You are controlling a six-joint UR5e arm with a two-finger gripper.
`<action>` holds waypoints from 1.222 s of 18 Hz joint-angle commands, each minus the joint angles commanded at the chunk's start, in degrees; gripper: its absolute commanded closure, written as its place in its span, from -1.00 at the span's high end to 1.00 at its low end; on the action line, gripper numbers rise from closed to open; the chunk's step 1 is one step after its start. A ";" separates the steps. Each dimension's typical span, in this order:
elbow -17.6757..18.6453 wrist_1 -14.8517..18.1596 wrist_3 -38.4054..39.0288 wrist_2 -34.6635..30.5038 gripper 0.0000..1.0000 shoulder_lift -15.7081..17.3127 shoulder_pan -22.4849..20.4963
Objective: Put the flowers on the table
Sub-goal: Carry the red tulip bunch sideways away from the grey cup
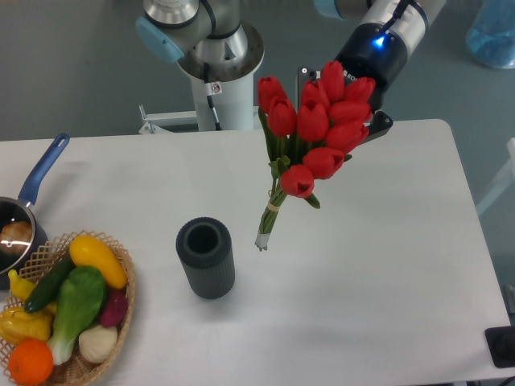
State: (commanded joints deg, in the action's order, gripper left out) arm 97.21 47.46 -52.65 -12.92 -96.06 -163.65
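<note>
Above the table [386, 265], the flowers [310, 133] hang steeply, stems pointing down-left.

No readable text or labels.

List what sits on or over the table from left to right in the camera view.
Blue-handled pan → wicker basket of fruit and vegetables → dark ribbed cylinder vase → red tulips, held above the table with the gripper behind the blooms.
</note>
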 joint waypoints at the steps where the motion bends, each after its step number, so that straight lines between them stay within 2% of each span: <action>1: 0.00 0.00 -0.09 0.00 -0.52 0.00 -0.26; 12: -0.79 0.09 0.97 -1.49 -0.52 0.00 -3.87; 18: -2.55 0.17 1.06 -10.35 -0.51 -0.70 -3.61; 22: -3.07 -0.18 0.53 -23.78 -0.52 -0.70 -3.52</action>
State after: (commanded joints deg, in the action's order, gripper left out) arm 94.14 47.29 -52.12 -36.70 -96.77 -167.17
